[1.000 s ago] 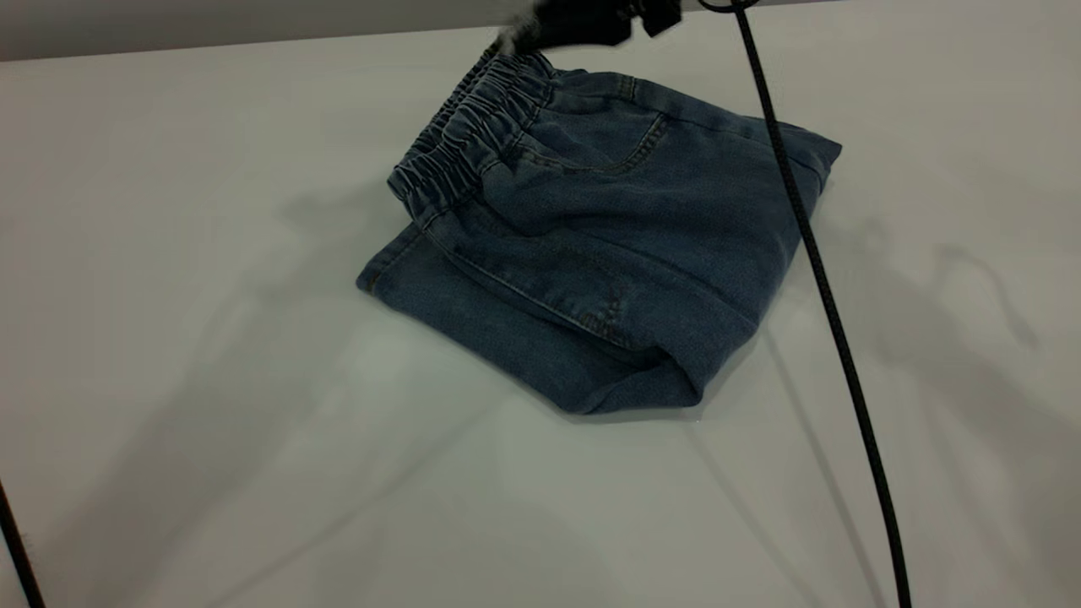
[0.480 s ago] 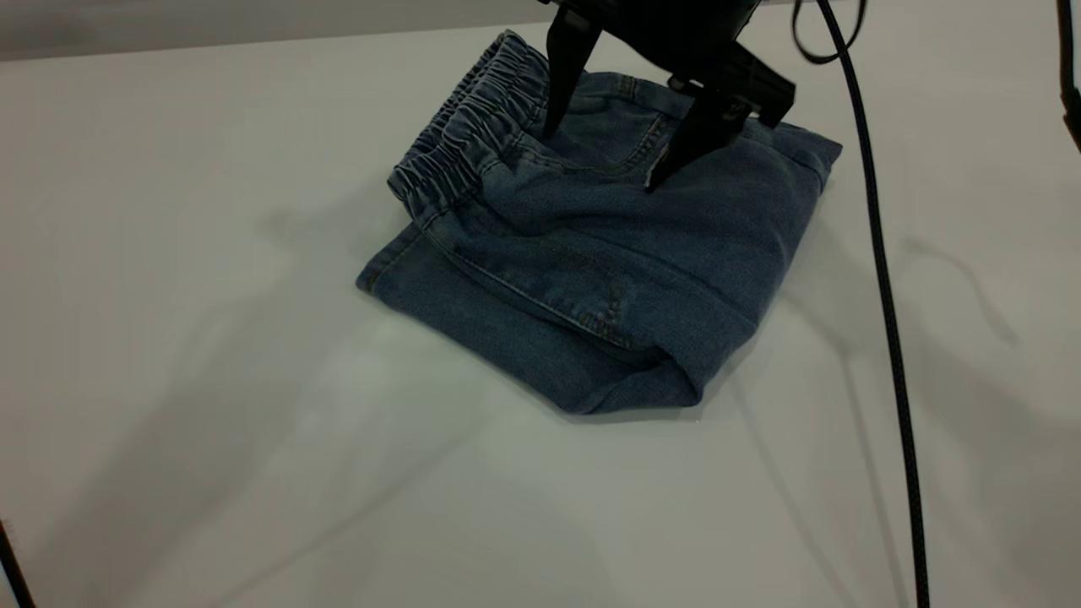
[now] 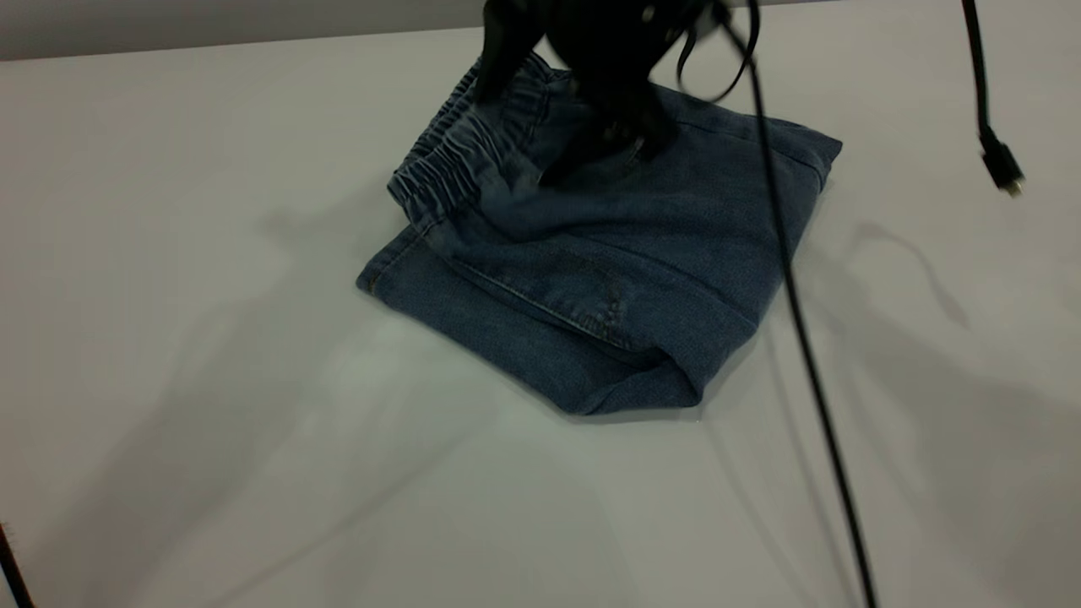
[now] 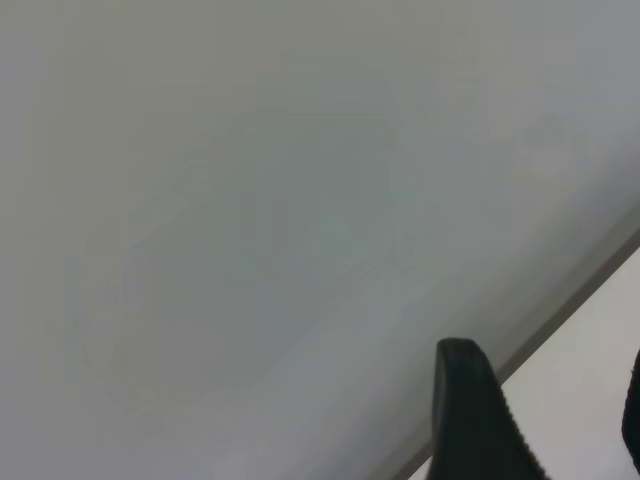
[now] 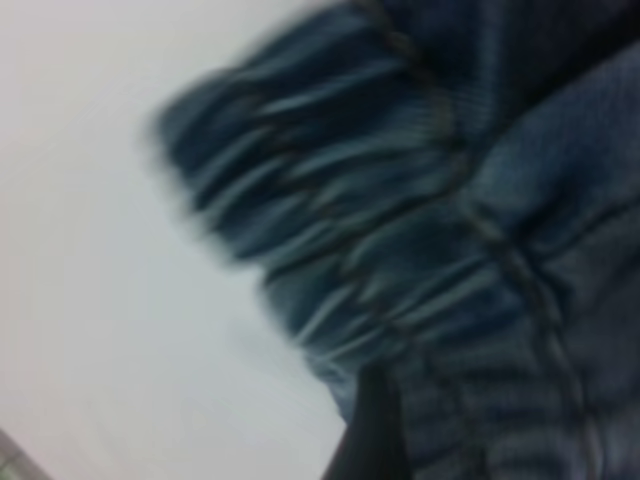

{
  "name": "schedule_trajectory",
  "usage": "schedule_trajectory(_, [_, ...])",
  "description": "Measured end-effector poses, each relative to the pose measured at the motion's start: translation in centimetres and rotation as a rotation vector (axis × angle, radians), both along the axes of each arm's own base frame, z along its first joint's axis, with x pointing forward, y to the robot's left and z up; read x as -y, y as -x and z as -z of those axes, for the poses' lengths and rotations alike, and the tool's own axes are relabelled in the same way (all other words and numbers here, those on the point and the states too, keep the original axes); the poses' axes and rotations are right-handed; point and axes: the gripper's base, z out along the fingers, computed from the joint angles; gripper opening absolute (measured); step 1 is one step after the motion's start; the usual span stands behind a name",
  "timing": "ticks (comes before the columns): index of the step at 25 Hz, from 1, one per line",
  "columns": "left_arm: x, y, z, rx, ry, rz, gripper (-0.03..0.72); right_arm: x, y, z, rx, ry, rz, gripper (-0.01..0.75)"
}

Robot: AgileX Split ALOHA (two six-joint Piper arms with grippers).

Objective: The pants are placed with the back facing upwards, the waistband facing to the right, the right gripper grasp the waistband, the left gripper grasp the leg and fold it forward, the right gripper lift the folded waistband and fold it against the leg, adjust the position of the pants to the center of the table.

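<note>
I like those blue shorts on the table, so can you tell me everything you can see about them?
The shorts are blue faded denim, folded into a thick, roughly square bundle of layers on the white table. The gathered stretchy waistband lies on top at the far left edge, and stitched seams cross the upper layer. A folded edge bulges at the near corner. The right gripper, a black claw, is just above the cloth by the waistband, fingers spread. A thin black cable hangs in front of the shorts.

Faded blue denim pants [image 3: 608, 262] lie on a plain pale-grey table [image 3: 169, 380].
</note>
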Motion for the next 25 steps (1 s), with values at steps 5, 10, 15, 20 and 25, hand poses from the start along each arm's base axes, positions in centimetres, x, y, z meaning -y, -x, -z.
schedule_trajectory(5, [0.0,0.0,0.0,0.000,-0.001,0.000,0.345,-0.1,0.3,2.0,-0.060,0.002,0.000,0.540])
schedule_trajectory(10, [0.0,0.0,0.0,0.000,-0.001,0.000,0.345,-0.1,0.8,2.1,-0.057,0.017,-0.104,0.540])
schedule_trajectory(15, [0.0,0.0,0.0,-0.001,0.000,0.000,0.345,-0.1,1.6,2.1,-0.051,0.025,-0.254,0.540])
schedule_trajectory(20, [0.0,0.0,0.0,-0.001,0.000,0.000,0.345,-0.6,2.7,2.2,-0.061,0.048,-0.394,0.539])
schedule_trajectory(25, [0.0,0.1,-0.1,0.002,0.001,0.000,0.345,-1.5,4.5,2.4,-0.054,0.101,-0.599,0.539])
